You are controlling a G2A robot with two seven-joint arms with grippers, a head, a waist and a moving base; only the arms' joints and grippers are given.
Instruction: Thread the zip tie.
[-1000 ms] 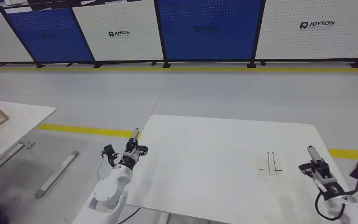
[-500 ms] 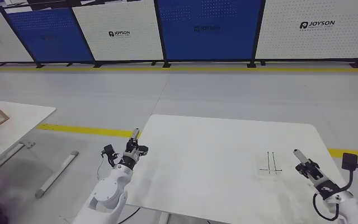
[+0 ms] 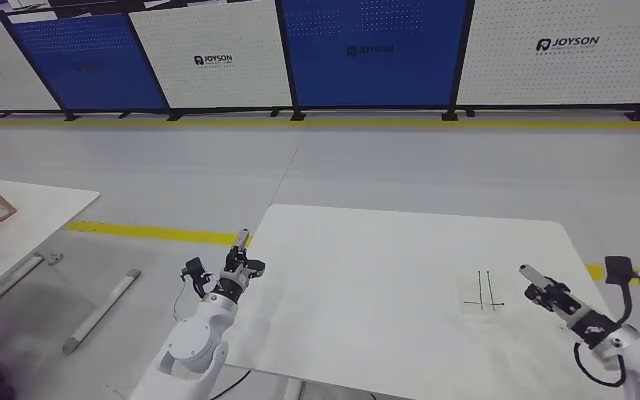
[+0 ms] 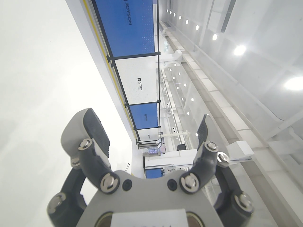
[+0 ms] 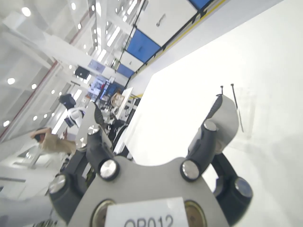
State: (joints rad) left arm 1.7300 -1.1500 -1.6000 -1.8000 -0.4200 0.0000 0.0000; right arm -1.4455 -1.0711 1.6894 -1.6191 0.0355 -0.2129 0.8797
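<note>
Zip ties (two) on table.

room: bare table from left pincer to zip ties | right pincer near them

Black zip ties, white table

left pincer spread wide, right pincer likewise agape
</note>
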